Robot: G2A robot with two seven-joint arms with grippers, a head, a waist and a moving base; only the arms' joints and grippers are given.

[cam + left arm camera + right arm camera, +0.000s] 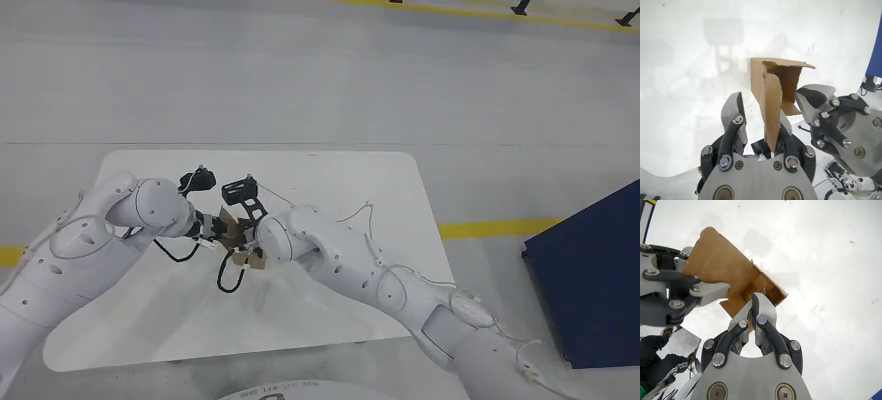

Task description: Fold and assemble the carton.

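A small brown carton (240, 246) hangs above the middle of the white table (330, 200), half unfolded, with its flaps sticking out. My left gripper (761, 109) is open and straddles one long panel of the carton (770, 98); the panel lies against one finger, and the other finger (734, 109) stands clear of it. My right gripper (754, 299) is shut on a short flap at the carton's (719, 264) open end. It meets the left gripper (702, 275) almost tip to tip. In the left wrist view, the right gripper (800, 96) sits at the carton's right-hand edge.
Both arms meet over the table's centre, leaving bare white surface all round. A loose black cable (225, 275) hangs under the grippers. A dark blue block (590, 270) stands on the floor off the table's right side.
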